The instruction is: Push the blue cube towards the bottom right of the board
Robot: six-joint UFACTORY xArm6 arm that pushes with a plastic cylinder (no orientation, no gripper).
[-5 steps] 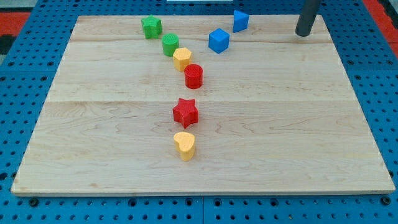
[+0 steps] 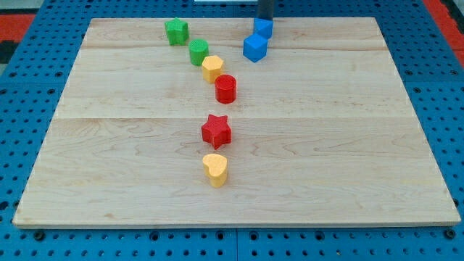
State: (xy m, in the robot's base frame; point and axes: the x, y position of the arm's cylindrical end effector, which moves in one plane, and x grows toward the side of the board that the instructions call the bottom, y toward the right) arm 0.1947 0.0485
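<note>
Now my tip [image 2: 265,18] stands at the board's [image 2: 377,145] top edge, at roughly twelve o'clock from the blue cube [image 2: 254,48], with a second blue block [image 2: 263,28] wedged between, touching the cube. No pincer exists on this rod, so there is nothing to call wide, narrow or holding. The cube sits near the top, just right of centre, well apart from its goal at about four o'clock. By my judgement the step is lining up behind it; next I need a contact at its ten o'clock face, driving toward four o'clock.
</note>
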